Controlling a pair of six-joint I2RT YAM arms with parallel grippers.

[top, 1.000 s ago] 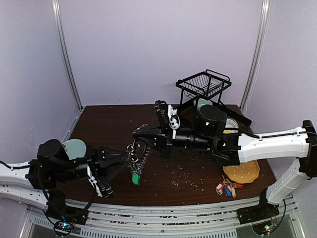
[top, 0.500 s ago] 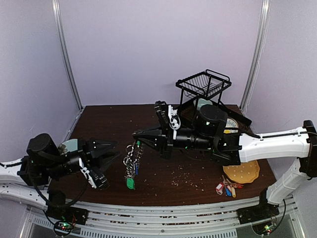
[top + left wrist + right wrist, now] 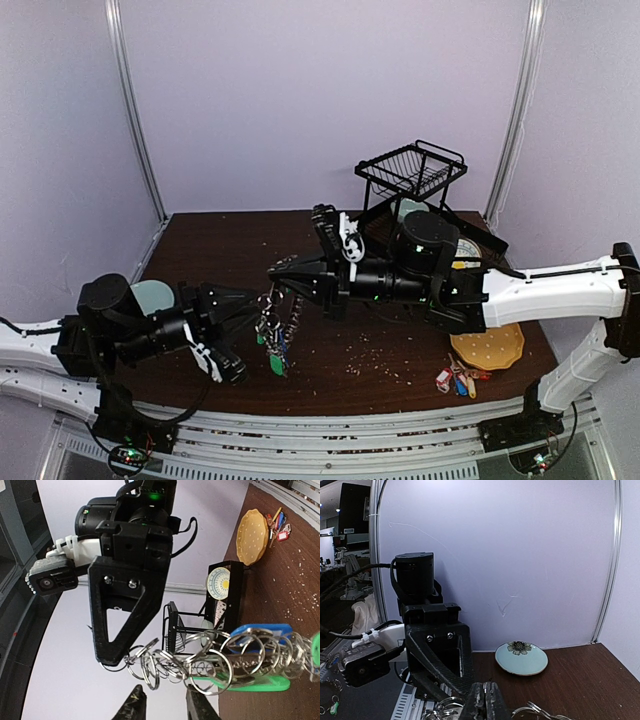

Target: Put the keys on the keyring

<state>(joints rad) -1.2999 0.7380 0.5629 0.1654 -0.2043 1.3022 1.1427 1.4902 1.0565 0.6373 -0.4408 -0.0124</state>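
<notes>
My right gripper (image 3: 276, 272) is shut on the top of the keyring (image 3: 272, 322), a hanging bunch of silver rings. Its pinched jaws (image 3: 485, 701) show rings on both sides. A green-tagged key (image 3: 245, 684) and a blue-tagged key (image 3: 262, 632) dangle at the lower end of the bunch (image 3: 200, 665). My left gripper (image 3: 250, 335) is just left of the hanging bunch and open. Its fingertips (image 3: 134, 702) stand apart a little short of the rings, with nothing between them. A loose bunch of red, yellow and blue keys (image 3: 458, 380) lies at the front right.
A yellow plate (image 3: 487, 347) lies beside the loose keys. A black wire dish rack (image 3: 410, 170) stands at the back right with a patterned plate (image 3: 219, 582) leaning by it. A light blue plate (image 3: 152, 297) sits at the left. Crumbs (image 3: 365, 355) dot the brown table.
My left gripper pulled back to the left from the hanging bunch, then came right again to it. The bunch swung slightly; the right gripper stayed put.
</notes>
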